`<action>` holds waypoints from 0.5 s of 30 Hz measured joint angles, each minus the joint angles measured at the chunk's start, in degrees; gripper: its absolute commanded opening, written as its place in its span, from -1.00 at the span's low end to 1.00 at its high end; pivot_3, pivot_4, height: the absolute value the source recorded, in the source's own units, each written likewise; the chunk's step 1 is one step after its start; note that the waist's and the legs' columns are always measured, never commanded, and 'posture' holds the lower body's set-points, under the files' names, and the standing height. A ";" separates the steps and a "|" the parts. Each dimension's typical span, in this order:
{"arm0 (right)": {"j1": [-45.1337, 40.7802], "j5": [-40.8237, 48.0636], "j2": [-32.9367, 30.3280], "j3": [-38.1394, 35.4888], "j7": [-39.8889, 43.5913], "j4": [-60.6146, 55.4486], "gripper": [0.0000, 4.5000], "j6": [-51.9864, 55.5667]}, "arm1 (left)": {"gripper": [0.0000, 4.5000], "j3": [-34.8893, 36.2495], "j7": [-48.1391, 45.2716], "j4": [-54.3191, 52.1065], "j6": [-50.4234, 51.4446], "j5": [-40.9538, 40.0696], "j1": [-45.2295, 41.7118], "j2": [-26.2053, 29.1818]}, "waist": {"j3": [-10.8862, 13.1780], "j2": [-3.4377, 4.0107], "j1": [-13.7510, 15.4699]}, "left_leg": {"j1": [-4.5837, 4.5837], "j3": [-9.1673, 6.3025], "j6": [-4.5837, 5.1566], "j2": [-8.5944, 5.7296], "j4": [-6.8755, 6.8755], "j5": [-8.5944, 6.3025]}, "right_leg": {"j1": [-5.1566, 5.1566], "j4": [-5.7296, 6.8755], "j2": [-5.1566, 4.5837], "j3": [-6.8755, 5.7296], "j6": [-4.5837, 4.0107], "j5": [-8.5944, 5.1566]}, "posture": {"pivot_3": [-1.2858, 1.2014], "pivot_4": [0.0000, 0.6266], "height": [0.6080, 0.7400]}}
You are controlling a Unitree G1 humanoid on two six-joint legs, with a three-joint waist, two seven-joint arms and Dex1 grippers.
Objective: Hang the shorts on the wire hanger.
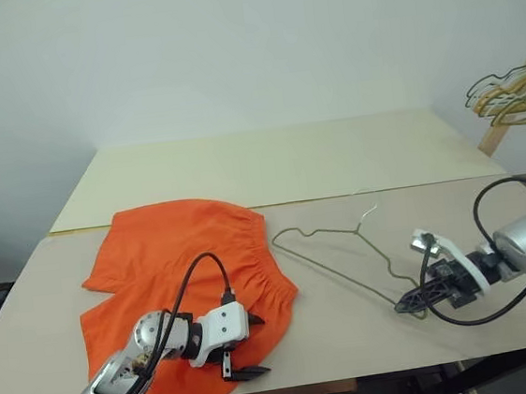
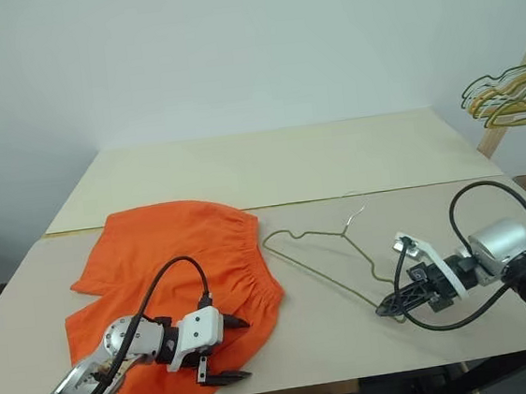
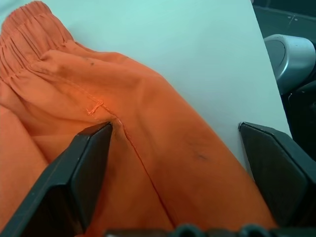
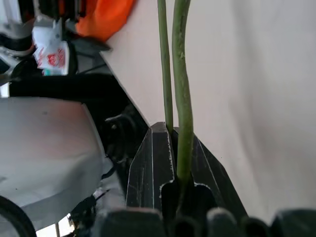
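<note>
Table: right hand pinches (low) wire hanger.

Shorts lie flat on the surface, left-near part. Hanger lies on the surface just right of the shorts, hook toward the far side, its near-right corner at the right hand. Left hand sits over the shorts' near-right part, by the surface's near edge. Bunch of hangers hangs far right, off the surface, w/ a post beside it.
</note>
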 measured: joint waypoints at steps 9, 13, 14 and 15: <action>-1.72 0.91 4.04 2.60 0.00 4.60 -1.00 -0.72 | 0.99 -0.08 0.20 0.12 -0.77 0.13 0.04 -0.12 | 0.04 -0.08 0.24 | -0.03 0.00 0.00 0.00 0.02 0.00 | -0.03 0.02 0.00 -0.01 0.00 0.00 | 0.09 -1.00 1.00; -3.55 0.91 4.27 2.20 0.01 9.37 -1.00 -1.51 | 0.99 -0.12 0.25 0.12 -0.88 0.14 0.07 -0.19 | 0.05 -0.07 0.46 | -0.06 -0.01 -0.01 0.00 0.02 0.00 | -0.05 0.01 0.00 -0.03 0.00 0.00 | 0.09 -1.00 1.00; -3.81 0.92 4.27 1.76 0.01 10.24 -1.00 -1.62 | 0.99 -0.12 0.26 0.12 -0.88 0.15 0.07 -0.18 | 0.05 -0.08 0.48 | -0.06 -0.02 -0.01 0.00 0.02 0.00 | -0.05 0.01 0.00 -0.04 0.00 0.00 | 0.09 -1.00 1.00; -4.00 0.90 4.29 1.58 0.01 10.99 -1.00 -1.77 | 0.99 -0.12 0.28 0.12 -0.88 0.16 0.08 -0.18 | 0.05 -0.08 0.51 | -0.06 -0.02 -0.01 0.00 0.02 0.00 | -0.04 0.01 0.00 -0.04 0.00 0.00 | 0.08 -1.00 1.00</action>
